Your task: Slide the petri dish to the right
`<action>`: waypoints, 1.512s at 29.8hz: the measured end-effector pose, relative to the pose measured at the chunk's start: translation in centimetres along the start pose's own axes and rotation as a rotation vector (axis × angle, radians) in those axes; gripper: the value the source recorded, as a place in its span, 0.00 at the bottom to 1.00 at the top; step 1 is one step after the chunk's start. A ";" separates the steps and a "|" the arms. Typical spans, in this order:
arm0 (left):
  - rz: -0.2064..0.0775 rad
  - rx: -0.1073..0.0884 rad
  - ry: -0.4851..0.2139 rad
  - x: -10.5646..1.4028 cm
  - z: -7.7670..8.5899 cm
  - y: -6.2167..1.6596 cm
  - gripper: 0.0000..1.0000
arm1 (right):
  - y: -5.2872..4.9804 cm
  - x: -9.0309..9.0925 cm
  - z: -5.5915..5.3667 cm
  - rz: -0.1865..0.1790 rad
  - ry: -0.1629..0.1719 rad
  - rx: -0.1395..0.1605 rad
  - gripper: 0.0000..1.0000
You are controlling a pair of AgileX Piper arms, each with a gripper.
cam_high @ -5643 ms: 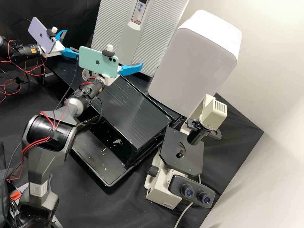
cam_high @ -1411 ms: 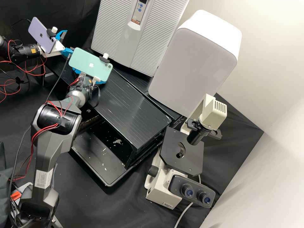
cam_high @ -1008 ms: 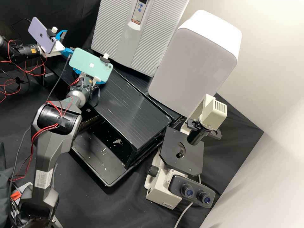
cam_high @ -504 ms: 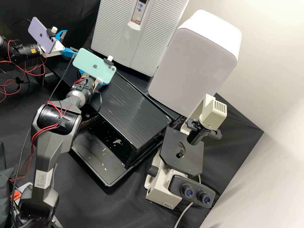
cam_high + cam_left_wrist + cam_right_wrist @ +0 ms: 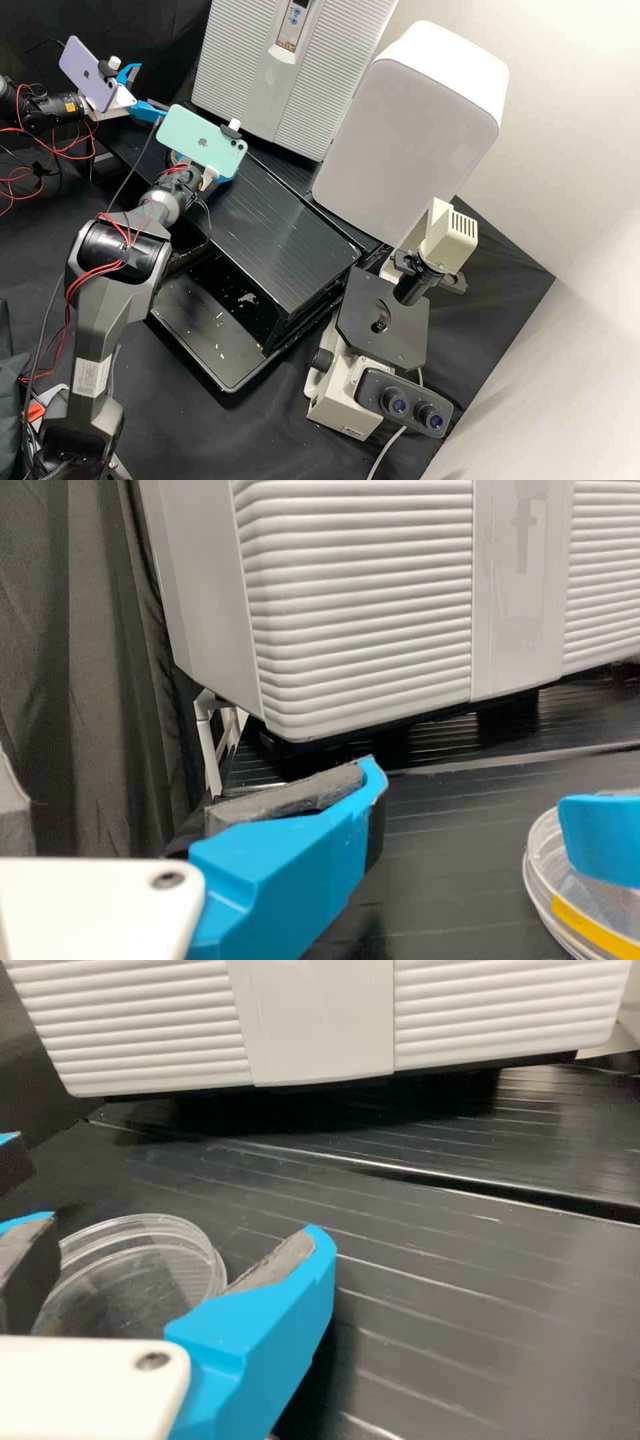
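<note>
A clear petri dish (image 5: 130, 1280) lies flat on the black ribbed platform (image 5: 280, 233), in front of the white ribbed appliance. My right gripper (image 5: 175, 1235) is open and low over the platform. One blue finger (image 5: 270, 1300) stands on each side of the dish, close to its rim. In the high view this arm carries the teal phone (image 5: 200, 141), which hides its fingers. My left gripper (image 5: 470, 800) is open by the appliance's left corner, with a clear dish rim bearing a yellow stripe (image 5: 560, 895) at its right finger. Farther left, that gripper (image 5: 148, 88) sits beside the purple phone.
The white ribbed appliance (image 5: 287, 60) backs the platform, and a white box (image 5: 420, 127) stands to its right. A microscope (image 5: 393, 333) sits at the platform's right end. A black tray with white flecks (image 5: 213, 327) lies in front. Red wires hang at the left.
The arm with the teal phone came down and back toward the platform's left end. Over the last second it shifted slightly to the right. The other arm has stayed put.
</note>
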 end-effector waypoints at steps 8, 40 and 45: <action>0.000 0.000 0.000 0.0 0.0 0.00 1.00 | 0.1 0.0 0.3 0.011 -0.029 0.001 0.00; 0.000 0.000 0.000 0.0 0.0 0.00 1.00 | -0.2 -0.1 -0.2 0.030 -0.054 -0.080 1.00; 0.000 0.000 0.000 0.0 0.0 0.00 1.00 | -0.2 -0.1 -0.3 0.029 -0.039 -0.080 1.00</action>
